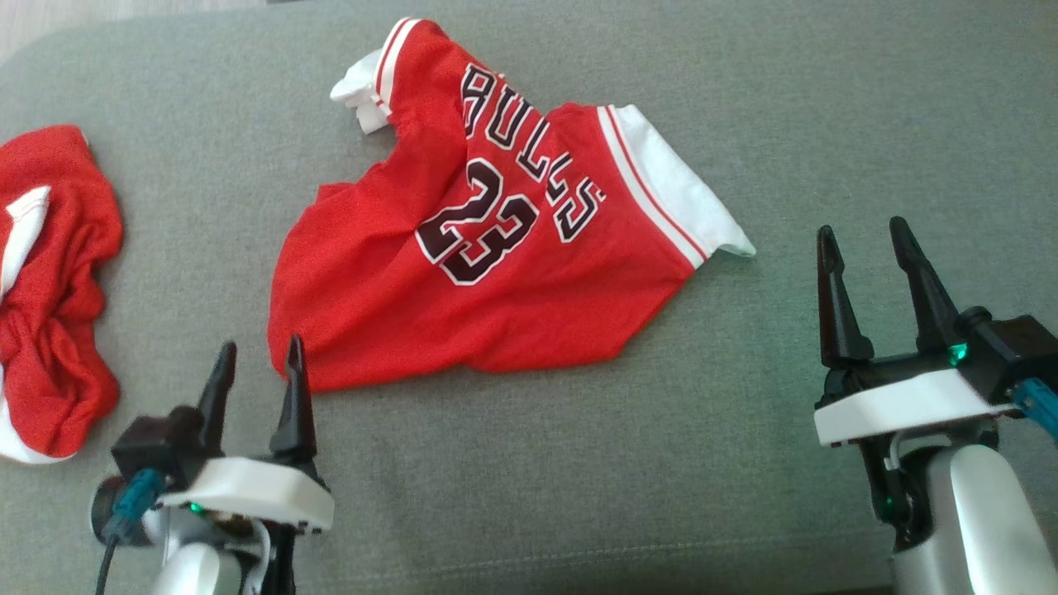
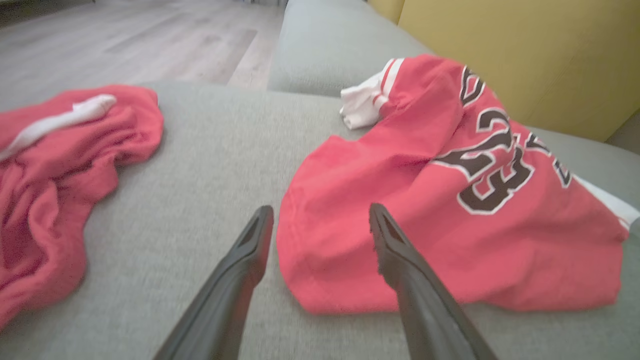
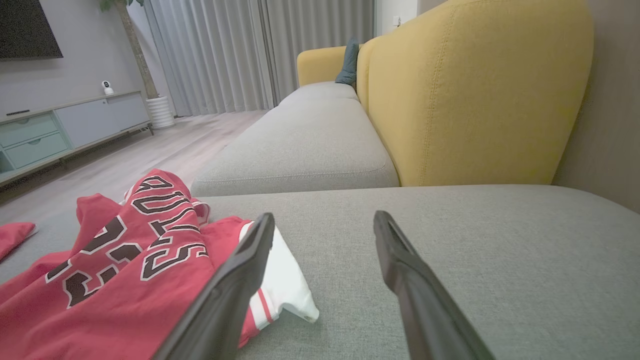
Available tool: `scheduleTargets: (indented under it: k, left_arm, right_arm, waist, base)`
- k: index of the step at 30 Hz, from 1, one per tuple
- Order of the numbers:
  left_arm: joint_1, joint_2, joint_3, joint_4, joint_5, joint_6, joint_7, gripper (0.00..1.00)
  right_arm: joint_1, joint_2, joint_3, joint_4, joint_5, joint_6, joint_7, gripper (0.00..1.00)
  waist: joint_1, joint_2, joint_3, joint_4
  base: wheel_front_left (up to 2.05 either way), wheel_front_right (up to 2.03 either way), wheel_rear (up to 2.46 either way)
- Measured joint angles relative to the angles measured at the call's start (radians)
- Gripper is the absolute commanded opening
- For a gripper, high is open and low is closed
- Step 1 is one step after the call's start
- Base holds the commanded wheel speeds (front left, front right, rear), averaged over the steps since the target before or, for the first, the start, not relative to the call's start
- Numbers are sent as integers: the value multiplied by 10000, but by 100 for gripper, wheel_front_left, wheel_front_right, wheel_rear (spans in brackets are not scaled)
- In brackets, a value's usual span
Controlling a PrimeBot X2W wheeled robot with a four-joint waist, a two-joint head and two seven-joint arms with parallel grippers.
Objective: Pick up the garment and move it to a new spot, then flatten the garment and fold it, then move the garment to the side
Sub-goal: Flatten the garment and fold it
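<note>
Got the left gripper (image 1: pixel 259 345) open and empty by the near hem of the jersey (image 1: pixel 496 273), right gripper (image 1: pixel 861 227) open too, near the white sleeve (image 1: pixel 678 190). Rumpled on the grey cushion (image 1: pixel 579 463) (nowhere near flat). Could easily pinch one layer only and drag it lopsided.

Two red garments lie on the sofa: one jersey (image 1: pixel 496 248) and one crumpled heap (image 1: pixel 50 289). There are two grippers, the left gripper (image 1: pixel 259 345) and the right gripper (image 1: pixel 862 229), each with two fingers (image 1: pixel 293 397), four in all. The sofa has two grey seat cushions (image 3: pixel 450 225) and two yellow backs (image 3: pixel 475 90), though the far one is small and may be an armrest. Beyond are one blue pillow (image 3: pixel 348 62), one cabinet (image 3: pixel 75 125), one white pot (image 3: pixel 161 111) and one dark screen (image 3: pixel 27 27).
</note>
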Motion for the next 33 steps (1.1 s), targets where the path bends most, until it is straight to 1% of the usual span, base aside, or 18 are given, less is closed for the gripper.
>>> scheduleTargets:
  k: [5,10,15,27,33]
  left_arm:
    - [-359,75,46,-81,305,0,-497,100]
    - [-379,184,88,-153,451,2,-612,100]
    - [-362,221,82,-157,453,8,-656,100]
    - [-342,242,-15,-167,502,13,-654,100]
    - [-452,245,-128,-330,522,6,-654,100]
  right_arm:
    - [97,0,-10,-178,-157,0,117,100]
    - [418,2,19,-274,-184,0,253,100]
    - [420,2,46,-345,-184,0,322,100]
    - [595,2,46,-395,-182,0,395,100]
    - [560,-23,104,-268,-109,0,593,100]
  waist:
    - [0,0,-244,-77]
    - [0,0,-503,-166]
    - [0,0,-615,-235]
    - [0,0,-568,-180]
    - [0,0,-286,-23]
  base:
    - [0,0,0]
    - [0,0,0]
    - [0,0,0]
    - [0,0,0]
    - [0,0,0]
